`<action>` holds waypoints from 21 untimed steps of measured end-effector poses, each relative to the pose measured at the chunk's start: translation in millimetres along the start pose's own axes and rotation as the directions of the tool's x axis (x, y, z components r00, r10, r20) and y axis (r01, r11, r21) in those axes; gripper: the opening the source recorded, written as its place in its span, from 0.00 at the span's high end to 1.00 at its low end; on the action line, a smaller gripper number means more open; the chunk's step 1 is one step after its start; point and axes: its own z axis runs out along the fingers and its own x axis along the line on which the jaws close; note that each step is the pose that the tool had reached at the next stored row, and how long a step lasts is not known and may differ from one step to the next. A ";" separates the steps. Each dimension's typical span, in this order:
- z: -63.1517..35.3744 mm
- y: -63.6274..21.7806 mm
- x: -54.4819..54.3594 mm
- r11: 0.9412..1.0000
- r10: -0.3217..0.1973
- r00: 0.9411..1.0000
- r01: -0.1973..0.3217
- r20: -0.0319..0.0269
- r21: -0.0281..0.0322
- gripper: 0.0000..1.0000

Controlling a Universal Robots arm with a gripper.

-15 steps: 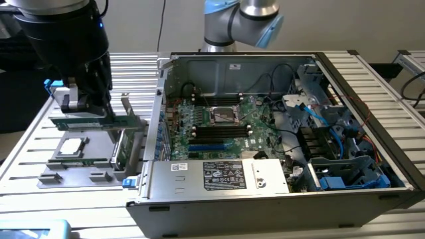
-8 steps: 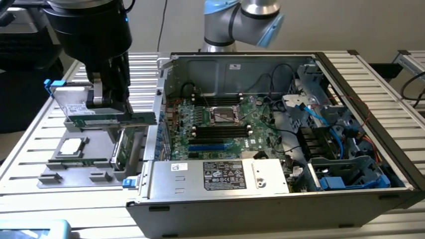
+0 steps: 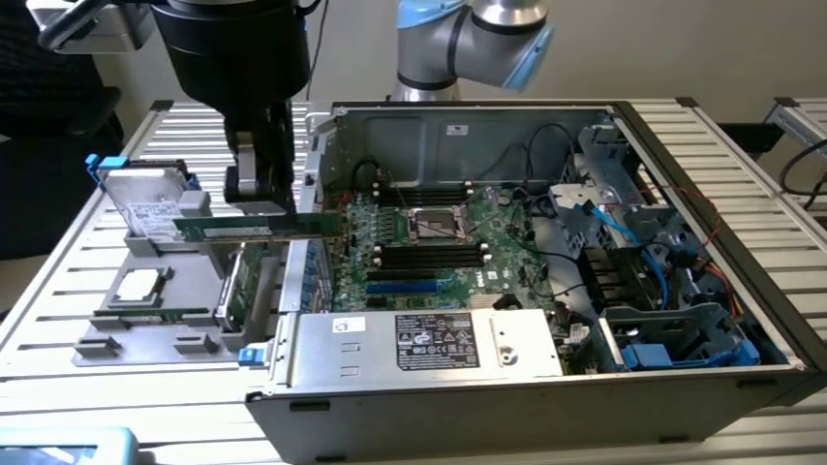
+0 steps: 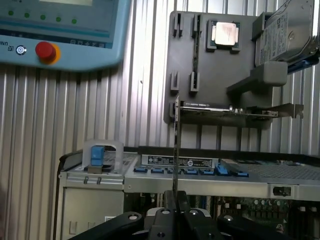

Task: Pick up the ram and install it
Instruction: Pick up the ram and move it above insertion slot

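My gripper [image 3: 262, 205] is pinched tight on the top edge of the ram [image 3: 252, 229], which hangs level in the air above the grey parts holder [image 3: 142, 291], near the wall of the open computer case [image 3: 452, 105]. I judge the pick done and the install not yet begun; seating it will call for lining the stick's lower edge with a black memory slot [image 3: 433, 254] and pressing straight down
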 end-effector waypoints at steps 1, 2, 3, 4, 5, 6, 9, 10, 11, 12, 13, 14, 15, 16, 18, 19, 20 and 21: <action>-0.1 -4.6 0.2 1.000 0.000 1.000 0.000 0.000 0.000 0.87; -0.2 -9.2 0.3 1.000 0.000 1.000 0.000 0.000 0.000 0.87; -0.3 -13.7 0.5 1.000 -0.001 1.000 0.001 0.000 0.000 0.87; -0.4 -18.4 0.7 1.000 -0.001 1.000 0.001 0.000 0.000 0.87; -0.5 -23.0 0.8 1.000 -0.001 1.000 0.001 0.000 0.000 0.87; -0.6 -27.4 1.0 1.000 -0.001 1.000 0.001 0.000 0.000 0.87; -1.0 -40.9 1.4 1.000 -0.001 1.000 0.001 0.000 0.000 0.87; -1.1 -45.6 1.6 1.000 -0.001 1.000 0.001 0.000 0.000 0.87; -1.2 -49.9 1.7 1.000 -0.001 1.000 0.001 0.000 0.000 0.87; -1.3 -54.6 1.9 1.000 -0.001 1.000 0.001 0.000 0.000 0.87; -1.3 -59.2 2.0 1.000 -0.001 1.000 0.001 0.000 0.000 0.87; -1.4 -63.7 1.9 1.000 -0.001 1.000 0.001 0.000 0.000 0.87; -1.2 -68.3 1.7 1.000 -0.001 1.000 0.001 0.000 0.000 0.87; -1.0 -73.0 1.2 1.000 -0.001 1.000 0.001 0.000 0.000 0.87; -0.1 -82.2 -1.3 1.000 -0.001 1.000 0.001 0.000 0.000 0.87; 0.6 -86.6 -3.1 1.000 -0.001 1.000 0.001 -0.001 0.000 0.87; 1.3 -91.4 -5.1 1.000 -0.001 1.000 0.001 -0.001 0.000 0.87; 2.0 -95.6 -6.9 1.000 -0.001 1.000 0.001 -0.001 0.000 0.87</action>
